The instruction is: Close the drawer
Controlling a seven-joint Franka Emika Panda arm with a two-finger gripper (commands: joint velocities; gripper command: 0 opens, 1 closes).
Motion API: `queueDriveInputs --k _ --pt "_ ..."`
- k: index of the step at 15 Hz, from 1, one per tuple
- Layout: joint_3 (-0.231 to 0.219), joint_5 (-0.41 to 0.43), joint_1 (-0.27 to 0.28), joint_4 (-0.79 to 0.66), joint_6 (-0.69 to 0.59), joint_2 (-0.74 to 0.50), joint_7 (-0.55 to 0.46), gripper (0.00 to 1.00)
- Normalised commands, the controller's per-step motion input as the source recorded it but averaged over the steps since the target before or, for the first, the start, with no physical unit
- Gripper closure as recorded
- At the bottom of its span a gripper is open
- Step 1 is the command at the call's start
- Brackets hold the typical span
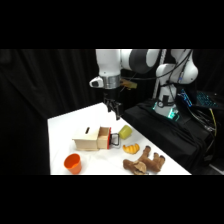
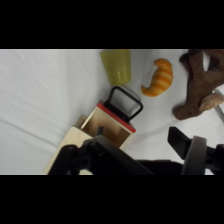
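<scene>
Gripper (image 1: 115, 112) hangs from the white arm (image 1: 117, 61) above the table's far part, just above and behind the wooden box (image 1: 88, 140); black fingers point down, clear of everything. Whether they are spread or closed, cannot tell from this side.

Side view. White table (image 1: 65, 125), lit bright, against black curtains (image 1: 45, 85) left and behind. To the right a dark bench with cables and a teal-lit device (image 1: 167, 111). Pale tan box sits mid-table, dark slot on top. Drawer (image 1: 104, 138) with reddish-orange front is pulled out on the box's right side, black loop handle (image 1: 115, 139) facing right. Yellow-green cup (image 1: 125, 132) just right of the handle. Orange croissant-shaped toy (image 1: 131, 148) nearer the front. Brown plush toy (image 1: 145, 163) at the front right edge. Orange cup (image 1: 73, 163) at the front left, well apart from the box.

Wrist view. Gripper (image 2: 145, 157) linkage fills the bottom; one finger (image 2: 194, 152) shows at right, the other not clearly made out. Drawer (image 2: 114, 120) stands open, light wood interior visible, handle (image 2: 125, 103) towards the yellow-green cup (image 2: 117, 65). Croissant toy (image 2: 159, 77) and brown plush (image 2: 200, 82) to the right, on white tabletop (image 2: 45, 95).
</scene>
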Motion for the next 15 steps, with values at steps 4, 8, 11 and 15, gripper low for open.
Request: queueDriveInputs --k 4,8,11,15 --pt "0.017 -0.059 -0.007 -0.05 0.10 -0.03 0.23 0.00" --pt "0.018 -0.084 -0.005 -0.27 0.30 -0.12 0.40 0.00" --pt "0.033 -0.103 0.010 -0.41 0.42 -0.13 0.43 0.00" --pt "0.033 -0.194 0.019 -0.37 0.58 0.00 0.52 0.00"
